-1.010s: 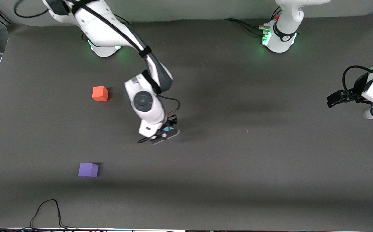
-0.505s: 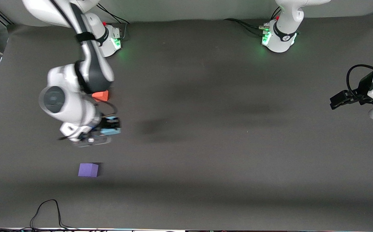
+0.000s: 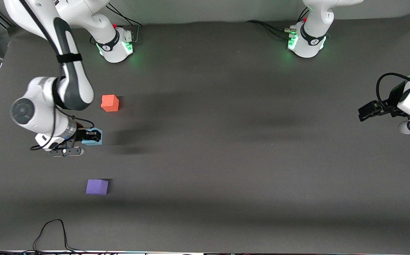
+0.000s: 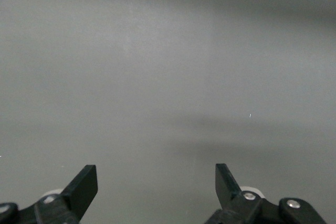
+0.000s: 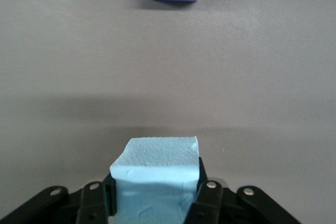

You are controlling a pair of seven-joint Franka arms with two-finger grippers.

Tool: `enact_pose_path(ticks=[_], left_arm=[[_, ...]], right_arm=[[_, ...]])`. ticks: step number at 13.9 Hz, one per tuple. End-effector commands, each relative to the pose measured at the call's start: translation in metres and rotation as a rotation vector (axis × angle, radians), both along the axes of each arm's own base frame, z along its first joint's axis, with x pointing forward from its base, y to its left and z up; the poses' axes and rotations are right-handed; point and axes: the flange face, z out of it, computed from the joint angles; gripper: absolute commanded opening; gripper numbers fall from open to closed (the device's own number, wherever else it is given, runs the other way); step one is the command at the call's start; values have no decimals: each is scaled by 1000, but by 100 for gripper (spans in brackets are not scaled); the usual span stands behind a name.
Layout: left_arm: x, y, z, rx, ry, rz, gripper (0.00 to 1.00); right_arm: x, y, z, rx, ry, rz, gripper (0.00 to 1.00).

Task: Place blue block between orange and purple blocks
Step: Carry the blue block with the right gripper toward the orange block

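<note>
Between right fingers (image 5: 206,195), blue block (image 5: 156,174), clamped

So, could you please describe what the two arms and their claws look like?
Both arms are glossy white with dark grey joint bands, black cables strapped alongside and green lights at the bases. The right claw and the left claw are black, with silver screws showing in the wrist views.

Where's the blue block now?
Front view: blue block is clamped in the right gripper, over the table between orange block and purple block.
</note>
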Motion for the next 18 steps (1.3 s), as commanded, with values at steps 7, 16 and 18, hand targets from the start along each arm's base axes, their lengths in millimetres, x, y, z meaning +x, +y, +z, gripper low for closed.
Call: enact_pose_path(ticks=[7,16,18], left_arm=[[6,-3,-9,49,53,-35,100],[6,-5,-11,80,70,-47,100],[4,-4,-7,79,72,-45,100]], right_arm=[[-19,-8,-87,68,-63,-27,23],[-17,-6,-93,52,-75,-18,100],[-16,-2,-86,70,-80,-16,100]])
